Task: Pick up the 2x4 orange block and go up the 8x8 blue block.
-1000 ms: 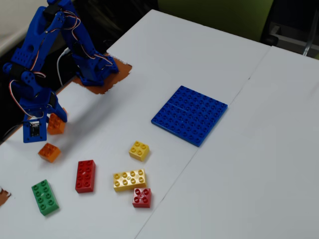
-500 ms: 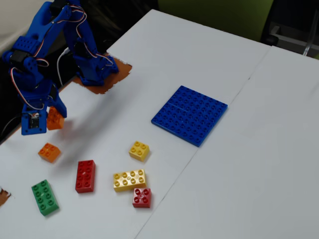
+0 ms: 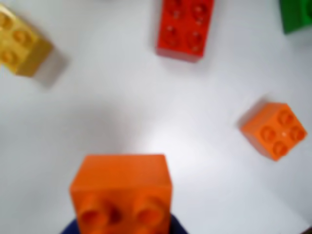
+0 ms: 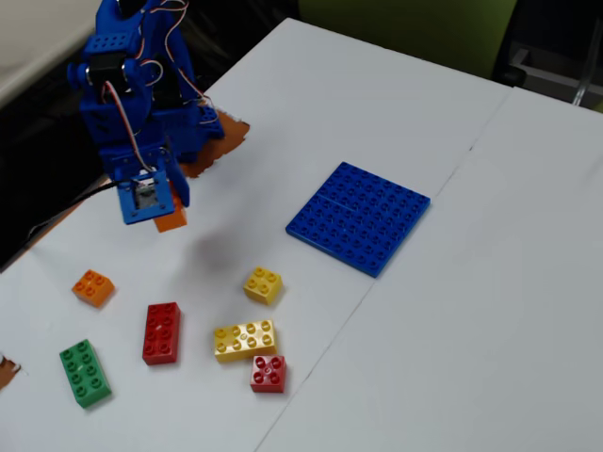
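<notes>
- The gripper (image 4: 168, 215) hangs above the table (image 4: 528, 282) at the left of the fixed view with the orange block (image 3: 122, 192) in it; the jaws look clamped on the block's sides, since in the wrist view it fills the lower middle, studs toward the lens, well clear of the white surface; lifted this way it can travel over the loose bricks without knocking them.
- In the fixed view only an orange sliver (image 4: 172, 219) shows below the blue wrist, so the arm hides most of the grip from that side.
- Below and around the gripper the spare bricks lie scattered: a small orange one (image 4: 93, 286), a red one (image 4: 162, 331), a green one (image 4: 85, 373), a small yellow one (image 4: 263, 284), a long yellow one (image 4: 245, 339) and a small red one (image 4: 268, 373); they seem simply left where they were, apart from the carried block.
- Farther off, toward the table's middle, the blue plate (image 4: 359, 216) lies flat and bare, well apart from the gripper; I judge the pick is done and the carry across to the plate is what remains; the plate's open top leaves any spot free for landing.
</notes>
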Motion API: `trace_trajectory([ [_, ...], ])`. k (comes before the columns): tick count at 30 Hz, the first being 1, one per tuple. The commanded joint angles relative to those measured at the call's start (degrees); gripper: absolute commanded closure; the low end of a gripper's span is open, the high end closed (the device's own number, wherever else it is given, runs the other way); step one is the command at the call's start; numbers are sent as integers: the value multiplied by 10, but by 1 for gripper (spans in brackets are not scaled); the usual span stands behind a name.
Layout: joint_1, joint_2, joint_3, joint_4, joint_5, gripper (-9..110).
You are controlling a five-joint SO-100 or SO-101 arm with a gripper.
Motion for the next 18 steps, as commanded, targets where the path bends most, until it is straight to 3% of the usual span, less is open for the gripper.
trace_trajectory([
  [1, -72, 36, -31, -39, 33, 101],
  [18, -266, -195, -364, 69, 43, 101],
])
